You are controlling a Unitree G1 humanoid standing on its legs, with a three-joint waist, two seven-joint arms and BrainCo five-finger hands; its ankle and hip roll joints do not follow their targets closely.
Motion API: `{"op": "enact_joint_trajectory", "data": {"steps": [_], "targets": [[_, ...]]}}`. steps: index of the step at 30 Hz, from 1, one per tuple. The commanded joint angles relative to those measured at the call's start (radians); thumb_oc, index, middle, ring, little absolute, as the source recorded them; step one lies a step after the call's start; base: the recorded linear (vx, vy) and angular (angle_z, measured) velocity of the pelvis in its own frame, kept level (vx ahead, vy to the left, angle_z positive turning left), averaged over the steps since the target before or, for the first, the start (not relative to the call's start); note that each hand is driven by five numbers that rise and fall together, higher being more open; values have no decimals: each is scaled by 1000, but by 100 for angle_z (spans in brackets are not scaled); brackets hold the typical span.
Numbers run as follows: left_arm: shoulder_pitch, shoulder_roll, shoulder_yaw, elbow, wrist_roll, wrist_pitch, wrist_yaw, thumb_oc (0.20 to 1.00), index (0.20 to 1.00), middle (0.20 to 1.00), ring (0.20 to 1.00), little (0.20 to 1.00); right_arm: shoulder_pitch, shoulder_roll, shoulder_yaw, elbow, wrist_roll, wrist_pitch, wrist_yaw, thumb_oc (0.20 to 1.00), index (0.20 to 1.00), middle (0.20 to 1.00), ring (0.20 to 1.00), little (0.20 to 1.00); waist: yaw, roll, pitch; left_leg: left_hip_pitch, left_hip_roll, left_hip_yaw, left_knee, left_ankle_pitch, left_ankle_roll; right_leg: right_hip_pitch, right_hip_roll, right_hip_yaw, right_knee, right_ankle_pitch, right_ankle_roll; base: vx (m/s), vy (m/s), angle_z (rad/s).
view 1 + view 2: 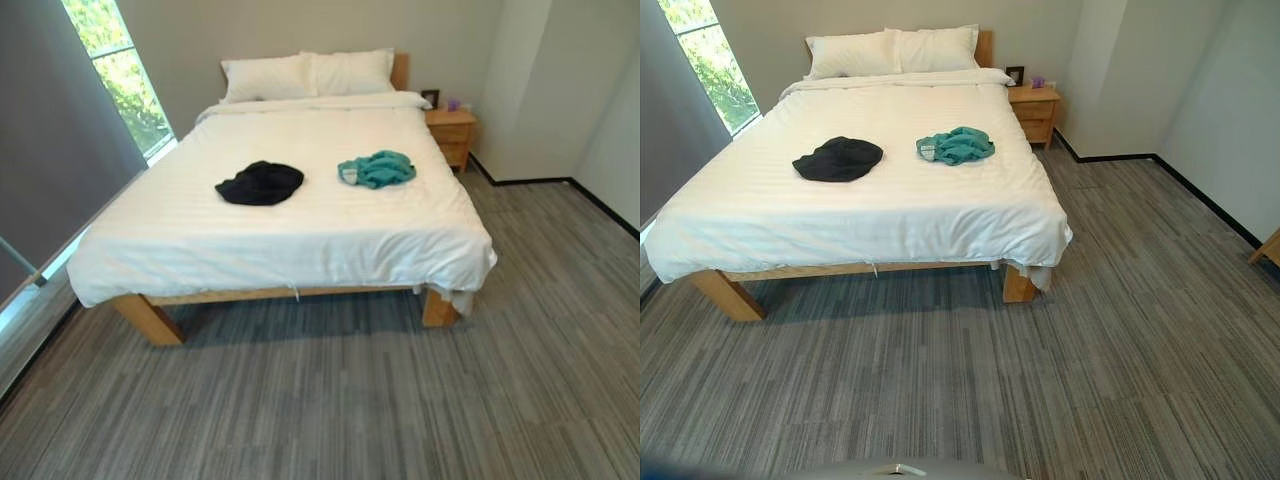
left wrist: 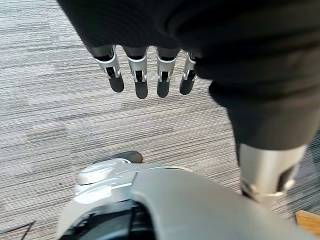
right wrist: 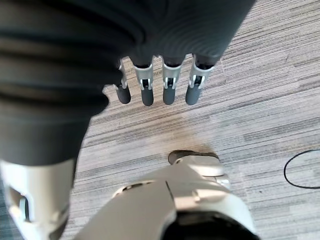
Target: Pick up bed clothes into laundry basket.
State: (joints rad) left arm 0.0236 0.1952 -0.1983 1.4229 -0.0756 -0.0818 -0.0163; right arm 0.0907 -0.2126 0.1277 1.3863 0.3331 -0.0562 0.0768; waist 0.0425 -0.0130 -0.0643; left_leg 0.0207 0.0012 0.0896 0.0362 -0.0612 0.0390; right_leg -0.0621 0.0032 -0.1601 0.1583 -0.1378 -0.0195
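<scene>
- A black garment (image 1: pixel 260 184) and a teal garment (image 1: pixel 378 169) lie apart on the white bed (image 1: pixel 300 235).
- The left robot hand (image 2: pixel 142 75) hangs relaxed over the floor (image 1: pixel 400 400), grasping nothing.
- The right robot hand (image 3: pixel 160 82) likewise hangs released.

Two garments (image 1: pixel 260 183) (image 1: pixel 377 168) lie side by side mid-bed (image 1: pixel 300 250), pillows (image 1: pixel 308 74) behind, nightstand (image 1: pixel 451 135) right of the headboard.
</scene>
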Motion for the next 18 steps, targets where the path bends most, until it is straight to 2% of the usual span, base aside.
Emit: {"op": "enact_joint_trajectory", "data": {"steps": [1,5,7,8,10,11,12,13,15,16,18], "targets": [[-49,9,20,28,2,-21,-5,1000,1000,1000,1000,1000,-38,5,24,20,54,-19,18,1000,1000,1000,1000,1000,11,-42,18,29,33,-53,-123,96,-101,113,-104,-12,-230,199,150,0,0,0],[-71,15,1,-2,0,-33,15,1000,1000,1000,1000,1000,-47,6,15,-1,98,-26,13,1000,1000,1000,1000,1000,8,-40,15,33,31,-54,-123,94,-102,118,-106,-13,-230,197,150,0,0,0],[-91,17,16,-59,-137,-47,-4,1000,1000,1000,1000,1000,-66,-7,-12,-88,217,-46,13,1000,1000,1000,1000,1000,-1,-32,16,34,30,-54,-123,94,-102,117,-108,-5,-227,196,151,0,0,0],[-91,17,16,-59,-137,-47,-4,1000,1000,1000,1000,1000,-65,-7,-12,-89,218,-45,13,1000,1000,1000,1000,1000,-1,-31,17,35,30,-54,-123,94,-102,118,-108,-5,-227,196,151,0,0,0],[-102,26,4,-150,-176,-65,23,1000,1000,1000,1000,1000,-65,-13,-41,-190,346,-60,25,1000,1000,1000,1000,1000,-7,-26,19,35,28,-56,-123,93,-102,116,-109,-2,-226,196,152,0,0,0],[-101,26,4,-151,-176,-64,23,1000,1000,1000,1000,1000,-64,-13,-41,-192,346,-59,24,1000,1000,1000,1000,1000,-6,-25,19,36,28,-56,-123,93,-102,117,-109,-2,-226,196,152,-5,37,1],[-79,48,0,-365,-277,-69,42,1000,1000,1000,1000,1000,-50,-38,-64,-356,401,-77,10,1000,1000,1000,1000,1000,-10,-17,23,36,28,-56,-123,95,-102,115,-110,-1,-223,195,154,-4,37,1],[-58,63,7,-504,-323,-68,51,1000,1000,1000,1000,1000,-34,-51,-77,-460,414,-85,5,1000,1000,1000,1000,1000,-10,-13,25,34,27,-58,-123,97,-101,113,-112,-2,-222,196,154,-6,42,0],[26,118,35,-842,-330,-69,62,1000,1000,1000,1000,1000,31,-97,-102,-735,319,-92,-22,1000,1000,1000,1000,1000,-10,-13,27,30,27,-67,-123,100,-99,113,-115,-9,-222,197,156,6,15,5],[30,119,35,-847,-329,-66,63,1000,1000,1000,1000,1000,34,-96,-102,-739,317,-90,-23,1000,1000,1000,1000,1000,-11,-13,26,31,27,-67,-123,100,-99,114,-115,-9,-222,197,156,14,5,12],[60,148,49,-986,-316,-66,56,1000,1000,1000,1000,1000,75,-122,-127,-898,267,-91,-25,1000,1000,1000,1000,1000,-12,-17,30,31,23,-75,-123,97,-97,117,-119,-9,-223,197,157,16,4,8]]}}
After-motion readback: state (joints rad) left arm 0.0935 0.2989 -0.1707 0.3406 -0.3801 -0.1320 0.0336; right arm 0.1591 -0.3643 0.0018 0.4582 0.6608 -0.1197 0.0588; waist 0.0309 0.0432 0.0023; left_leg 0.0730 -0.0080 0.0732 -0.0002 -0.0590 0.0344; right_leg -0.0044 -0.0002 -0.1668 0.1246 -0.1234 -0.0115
